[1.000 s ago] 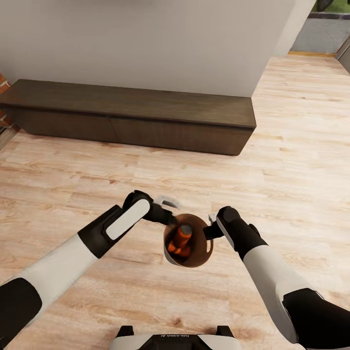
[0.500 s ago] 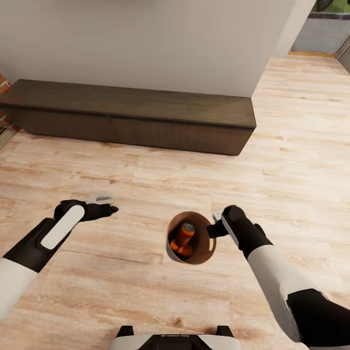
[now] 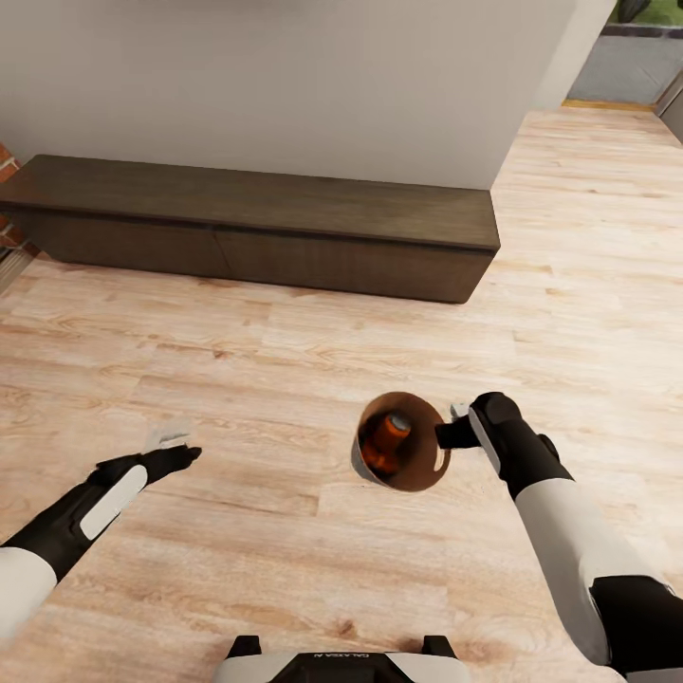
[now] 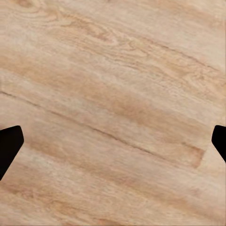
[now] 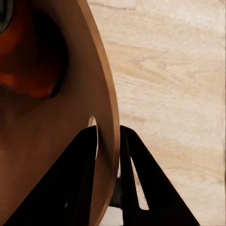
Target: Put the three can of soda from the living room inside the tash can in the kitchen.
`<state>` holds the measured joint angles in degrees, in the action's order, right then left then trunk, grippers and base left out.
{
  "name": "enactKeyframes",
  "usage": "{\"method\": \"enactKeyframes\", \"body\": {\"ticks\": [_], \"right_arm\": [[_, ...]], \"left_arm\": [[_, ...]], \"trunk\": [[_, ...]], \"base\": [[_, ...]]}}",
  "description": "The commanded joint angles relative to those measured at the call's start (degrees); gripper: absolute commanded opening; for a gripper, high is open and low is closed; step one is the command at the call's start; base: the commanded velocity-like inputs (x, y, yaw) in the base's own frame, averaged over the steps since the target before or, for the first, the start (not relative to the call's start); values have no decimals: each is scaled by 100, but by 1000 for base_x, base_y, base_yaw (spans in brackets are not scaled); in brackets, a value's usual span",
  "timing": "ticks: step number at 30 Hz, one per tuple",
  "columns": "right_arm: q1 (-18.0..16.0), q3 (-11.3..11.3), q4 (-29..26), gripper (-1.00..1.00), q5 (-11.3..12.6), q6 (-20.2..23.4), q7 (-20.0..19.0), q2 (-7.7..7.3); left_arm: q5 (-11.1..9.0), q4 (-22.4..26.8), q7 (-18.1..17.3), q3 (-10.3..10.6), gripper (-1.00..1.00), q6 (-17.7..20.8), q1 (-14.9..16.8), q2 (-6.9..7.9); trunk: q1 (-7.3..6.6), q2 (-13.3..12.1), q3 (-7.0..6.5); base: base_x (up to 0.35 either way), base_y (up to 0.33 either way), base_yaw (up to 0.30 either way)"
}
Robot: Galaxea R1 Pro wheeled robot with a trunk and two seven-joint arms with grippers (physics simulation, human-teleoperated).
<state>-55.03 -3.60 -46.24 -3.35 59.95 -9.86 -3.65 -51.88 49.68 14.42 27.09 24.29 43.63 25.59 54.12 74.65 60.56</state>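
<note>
Mirrored lettering on the robot's base (image 3: 330,656) at the bottom edge of the head view, too small to read for certain. No legible label on the can.

Far left, a sliver of red brick (image 3: 8,169), then a long, low, dark wood cabinet (image 3: 256,228) set against a plain pale wall (image 3: 285,76), matte top with faint grain. Light wood plank floor (image 3: 237,360) everywhere below, knotted and streaked.

Left tool (image 3: 171,446) out over bare floor, well apart from the bin, black glossy shell with a white panel along the forearm. In the left wrist view, two dark fingertips (image 4: 9,146) at opposite edges of the picture, spread wide, nothing but planks between them: open and holding nothing.

Right of centre, the trash can (image 3: 425,446) held off the floor, round and tapered, smooth copper-brown inside, grey outside. Within it, an orange soda can (image 3: 387,441) tilted, silvery top uppermost; more orange below it, number of cans unclear.

Right tool (image 3: 455,432) at the bin's right rim. In the right wrist view, dark fingers (image 5: 141,179) pinching the thin wall (image 5: 106,141), one inside, one outside, just by the handle hole: closed on the trash can.

Far upper right, grey flooring past a doorway (image 3: 626,66).
</note>
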Motion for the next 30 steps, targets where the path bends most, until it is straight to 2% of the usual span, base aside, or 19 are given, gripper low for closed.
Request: {"method": "enactKeyframes", "body": {"ticks": [1, 5, 7, 13, 22, 23, 30], "right_arm": [[17, 8, -49, -100, 89, 5, -33, -31], [230, 24, -144, -100, 85, -318, -26, -108], [441, 53, -179, -100, 86, -641, -28, -145], [893, 268, -282, -100, 96, -1252, -33, -159], [1265, 359, -497, -100, 86, -1612, -44, -182], [1481, 365, -615, -100, 86, -2036, -47, -181], [1611, 371, -765, -100, 109, -2319, -58, -169]], "left_arm": [[2, -16, -20, 4, 100, -65, -62, -3], [3, -4, -60, 10, 100, -301, -335, -12], [0, 2, -75, 8, 100, -414, -445, -23], [-3, -51, -309, 7, 100, -584, -552, -35], [-6, -56, -572, 7, 100, -1232, -937, -37], [-3, -82, -594, 7, 100, -1463, -1029, -37], [3, -99, -591, 6, 100, -1665, -1071, -59]], "trunk": [[0, 0, -1], [0, 0, -1], [0, 0, -1], [0, 0, -1], [0, 0, -1], [0, 0, -1], [0, 0, -1]], "base": [[0, 0, 0], [0, 0, 0], [0, 0, 0], [0, 0, 0], [0, 0, 0], [0, 0, 0], [0, 0, 0]]}}
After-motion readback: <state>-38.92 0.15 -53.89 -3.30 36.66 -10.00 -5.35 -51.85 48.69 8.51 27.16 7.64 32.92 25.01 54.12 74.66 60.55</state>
